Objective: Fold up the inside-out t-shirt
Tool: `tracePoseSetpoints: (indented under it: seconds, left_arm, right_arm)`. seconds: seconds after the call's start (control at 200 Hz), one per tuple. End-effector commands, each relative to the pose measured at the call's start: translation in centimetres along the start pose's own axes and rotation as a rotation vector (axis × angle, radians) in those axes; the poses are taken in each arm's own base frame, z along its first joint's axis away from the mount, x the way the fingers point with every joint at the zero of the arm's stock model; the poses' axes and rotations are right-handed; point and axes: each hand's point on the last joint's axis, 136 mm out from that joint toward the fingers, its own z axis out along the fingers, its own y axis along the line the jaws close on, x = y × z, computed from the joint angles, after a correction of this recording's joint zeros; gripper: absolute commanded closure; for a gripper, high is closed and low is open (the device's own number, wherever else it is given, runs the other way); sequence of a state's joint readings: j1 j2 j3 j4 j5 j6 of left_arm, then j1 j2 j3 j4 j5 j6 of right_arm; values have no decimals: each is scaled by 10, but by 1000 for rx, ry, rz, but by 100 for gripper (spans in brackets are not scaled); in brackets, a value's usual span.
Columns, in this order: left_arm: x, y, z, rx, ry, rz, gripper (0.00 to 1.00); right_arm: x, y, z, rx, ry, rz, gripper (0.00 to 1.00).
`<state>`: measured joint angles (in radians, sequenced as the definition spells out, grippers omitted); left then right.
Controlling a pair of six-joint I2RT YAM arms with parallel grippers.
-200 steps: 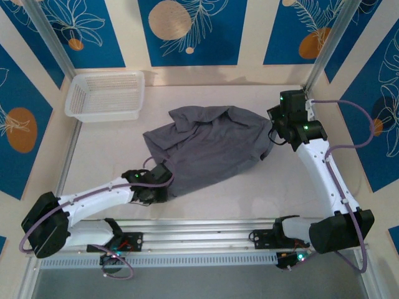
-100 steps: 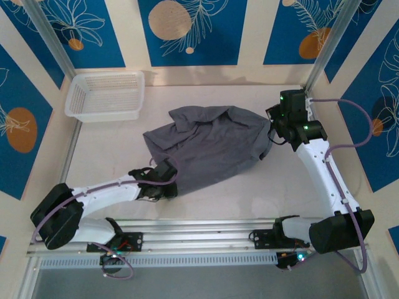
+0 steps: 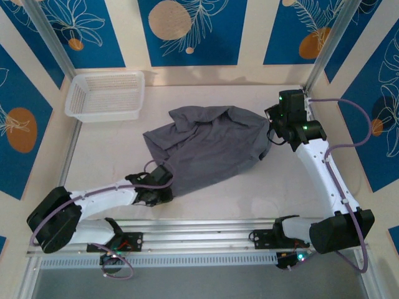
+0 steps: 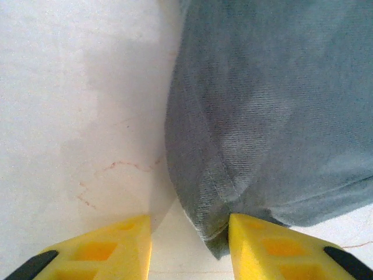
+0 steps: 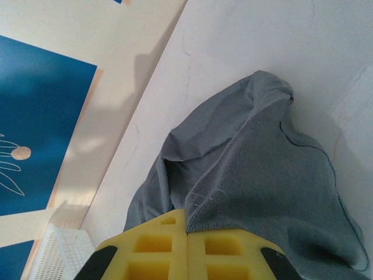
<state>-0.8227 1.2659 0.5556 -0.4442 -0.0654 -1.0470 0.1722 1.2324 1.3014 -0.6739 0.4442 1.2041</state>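
You're securing corners: your right claw (image 5: 186,240) pinches the shirt (image 3: 212,149) hem, so close your spread left claw (image 4: 189,248) on the near corner.

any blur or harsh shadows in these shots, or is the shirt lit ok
Top external: even light, t-shirt reads clearly, only faint shadow along its near edge. Left wrist: weave sharp, soft shadow on the table beside the hem. Right wrist: bright table, a grey shadow on the wall, no glare.
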Motion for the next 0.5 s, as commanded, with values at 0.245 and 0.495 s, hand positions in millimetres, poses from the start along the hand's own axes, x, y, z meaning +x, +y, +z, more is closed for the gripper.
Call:
tracePoseSetpoints:
  seconds: [0.245, 0.495]
  left_arm:
    - [-22, -13, -18, 140, -151, -60, 71]
    - [-11, 3, -7, 43, -89, -78, 62]
  right_arm:
    - [-3, 10, -11, -37, -9, -11, 100]
    - [-1, 13, -11, -44, -2, -14, 100]
